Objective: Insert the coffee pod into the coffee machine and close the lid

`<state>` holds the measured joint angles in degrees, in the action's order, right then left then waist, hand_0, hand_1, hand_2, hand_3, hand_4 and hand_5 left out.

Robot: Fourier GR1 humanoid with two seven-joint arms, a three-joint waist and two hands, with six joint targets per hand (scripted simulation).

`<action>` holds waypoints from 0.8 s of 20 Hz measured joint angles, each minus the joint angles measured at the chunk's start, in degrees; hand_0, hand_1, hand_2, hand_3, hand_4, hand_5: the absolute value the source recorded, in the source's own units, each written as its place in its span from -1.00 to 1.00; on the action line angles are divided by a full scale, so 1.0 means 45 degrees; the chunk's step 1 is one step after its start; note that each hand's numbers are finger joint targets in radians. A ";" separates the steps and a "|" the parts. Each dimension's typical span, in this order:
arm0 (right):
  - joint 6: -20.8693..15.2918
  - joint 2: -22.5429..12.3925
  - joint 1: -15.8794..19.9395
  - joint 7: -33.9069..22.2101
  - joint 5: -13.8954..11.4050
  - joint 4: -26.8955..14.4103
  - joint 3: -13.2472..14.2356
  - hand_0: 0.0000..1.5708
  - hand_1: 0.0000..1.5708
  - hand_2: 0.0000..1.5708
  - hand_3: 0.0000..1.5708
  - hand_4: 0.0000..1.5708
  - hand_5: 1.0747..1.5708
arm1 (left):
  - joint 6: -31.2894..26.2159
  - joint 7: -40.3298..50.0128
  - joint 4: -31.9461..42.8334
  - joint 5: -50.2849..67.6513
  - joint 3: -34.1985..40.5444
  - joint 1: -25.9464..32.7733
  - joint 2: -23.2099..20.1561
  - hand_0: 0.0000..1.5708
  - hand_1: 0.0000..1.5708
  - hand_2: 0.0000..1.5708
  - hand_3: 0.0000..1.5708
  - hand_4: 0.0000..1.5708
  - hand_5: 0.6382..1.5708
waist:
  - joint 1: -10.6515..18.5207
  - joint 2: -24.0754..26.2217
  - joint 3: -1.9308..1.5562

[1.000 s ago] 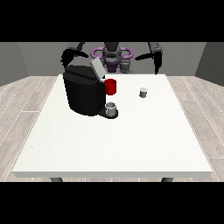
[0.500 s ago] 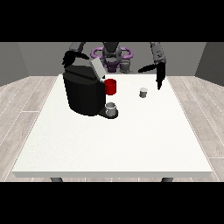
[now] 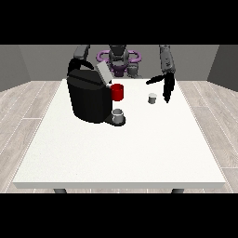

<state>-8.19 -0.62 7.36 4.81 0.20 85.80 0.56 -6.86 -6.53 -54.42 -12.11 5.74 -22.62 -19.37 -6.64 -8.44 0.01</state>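
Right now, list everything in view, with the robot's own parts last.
Table: one, white, fills the middle of the view.
Coffee machine: one, black, table's rear left part, lid raised.
Red part: one, on the machine's right side.
Cup: one, grey, at the machine's base.
Coffee pod: one, pale grey, on the table right of the machine.
Hand at the view's right: black, fingers pointing down, just right of the pod.
Hand at the view's left: black, behind the machine, mostly hidden.
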 measured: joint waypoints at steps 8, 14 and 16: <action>-0.0254 -0.0138 0.0615 -0.0097 -0.0217 -0.1371 0.0276 -1.00 -1.00 -1.00 -1.00 -0.46 1.00 | 0.0327 0.0351 0.1083 -0.1205 -0.0490 -0.0715 0.0171 -0.04 -0.04 0.04 -0.35 -1.00 1.00 | 0.0313 0.0195 -0.0001; -0.0199 -0.0381 0.0869 -0.0342 -0.0251 -0.1593 0.0408 -1.00 -1.00 -1.00 -1.00 -0.50 1.00 | 0.0634 0.0022 0.1888 -0.2271 -0.0843 -0.0876 -0.0174 -0.28 -0.28 -0.11 -0.47 -1.00 1.00 | 0.0140 0.0131 -0.0001; -0.0103 -0.0398 0.0776 -0.0652 -0.0219 -0.1317 0.0302 -1.00 -1.00 -1.00 -1.00 -0.45 1.00 | 0.0932 -0.0330 0.2320 -0.2635 -0.0902 -0.0798 -0.0252 -0.30 -0.30 -0.11 -0.42 -1.00 1.00 | -0.0043 0.0177 0.0001</action>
<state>-8.65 -2.41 10.85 1.88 -0.78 79.87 1.92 -2.67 -8.01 -43.98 -23.96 1.68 -26.21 -20.51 -6.83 -7.64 0.01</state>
